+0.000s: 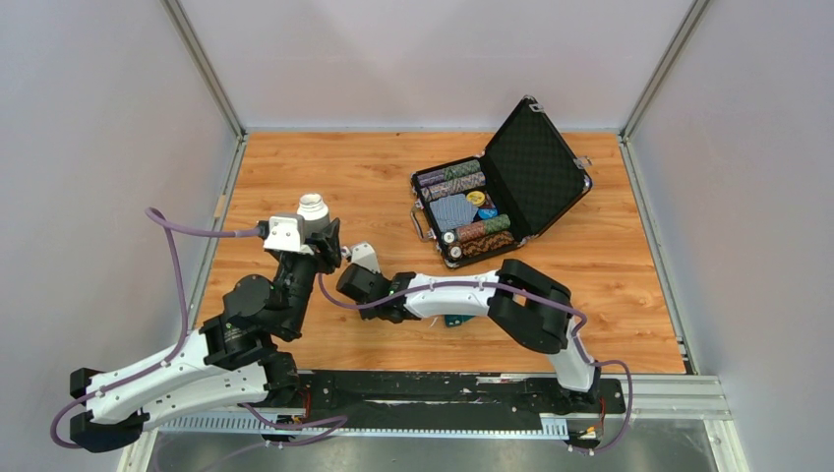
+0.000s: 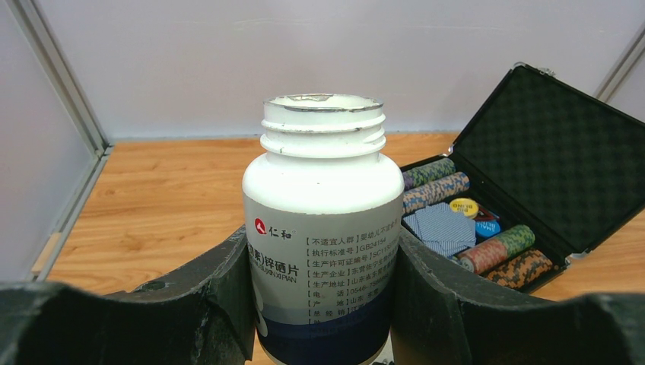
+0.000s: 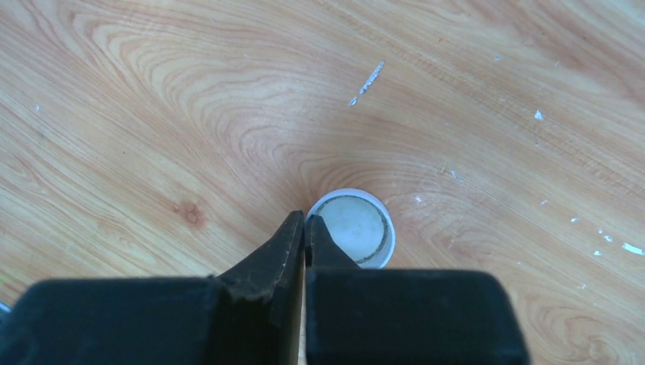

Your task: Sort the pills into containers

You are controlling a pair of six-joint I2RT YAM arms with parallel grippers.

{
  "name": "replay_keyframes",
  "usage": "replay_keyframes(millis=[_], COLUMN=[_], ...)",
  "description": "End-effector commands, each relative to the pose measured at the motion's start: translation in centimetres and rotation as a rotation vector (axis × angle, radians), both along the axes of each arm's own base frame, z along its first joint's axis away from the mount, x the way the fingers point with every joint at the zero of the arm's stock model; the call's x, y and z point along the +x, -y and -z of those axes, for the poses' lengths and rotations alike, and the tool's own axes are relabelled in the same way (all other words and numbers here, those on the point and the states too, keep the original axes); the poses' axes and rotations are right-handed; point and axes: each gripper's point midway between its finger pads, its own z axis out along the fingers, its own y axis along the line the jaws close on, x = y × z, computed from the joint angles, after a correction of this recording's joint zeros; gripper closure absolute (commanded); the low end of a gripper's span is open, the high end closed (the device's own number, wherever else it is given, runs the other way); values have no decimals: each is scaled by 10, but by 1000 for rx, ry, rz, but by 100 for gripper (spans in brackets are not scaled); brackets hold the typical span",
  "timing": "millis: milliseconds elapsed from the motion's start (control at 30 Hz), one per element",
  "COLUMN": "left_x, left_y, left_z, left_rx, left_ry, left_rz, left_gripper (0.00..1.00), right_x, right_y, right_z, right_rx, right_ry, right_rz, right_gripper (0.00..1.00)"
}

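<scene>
My left gripper [image 1: 311, 239] is shut on a white pill bottle [image 1: 313, 207] with a blue-banded label and holds it upright at the left of the table. In the left wrist view the bottle [image 2: 323, 213] sits between both fingers of the gripper [image 2: 323, 258], and its threaded neck has no cap. My right gripper [image 3: 305, 220] is shut, pinching the rim of the white cap [image 3: 357, 228], which lies inside-up low over the wood. The dark-teal box [image 1: 454, 320] peeks out from under the right arm. No pills show.
An open black chip case [image 1: 502, 192] with rows of chips stands at the back right; it also shows in the left wrist view [image 2: 532, 190]. Grey walls enclose the wooden table [image 1: 325, 157]. White crumbs [image 3: 366, 82] dot the wood.
</scene>
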Motion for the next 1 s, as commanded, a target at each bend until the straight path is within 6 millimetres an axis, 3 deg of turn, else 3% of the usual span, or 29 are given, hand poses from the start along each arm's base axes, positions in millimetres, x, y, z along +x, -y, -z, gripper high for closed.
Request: replay_keyframes(millis=[0,200,433,700,833,967], left_x=[0,0,1,3,3,3], left_y=[-1,3,11,17,19,18], left_z=[-6,-6,-2,1,0,0], left_rx=[-49,-53,-53,-38,-37,-36], left_ry=[11,10,-2,-7,-8,-8], left_rz=[-8,9,27,38,41,39], left_gripper=[100,100,100,100,100,100], right_x=[-5,-19,-37,-65,-70,-68], right_y=[23,10,24,29,25,21], right_z=[22,-19,-58,-57,-59,-48], right_rx=[-111,187,511,671,715,697], right_ry=[-32,-205,-458,-721,-793,-846], right_rz=[-6,-153,-307,-431,-465,-452], right_gripper=[100,100,100,100,100,100])
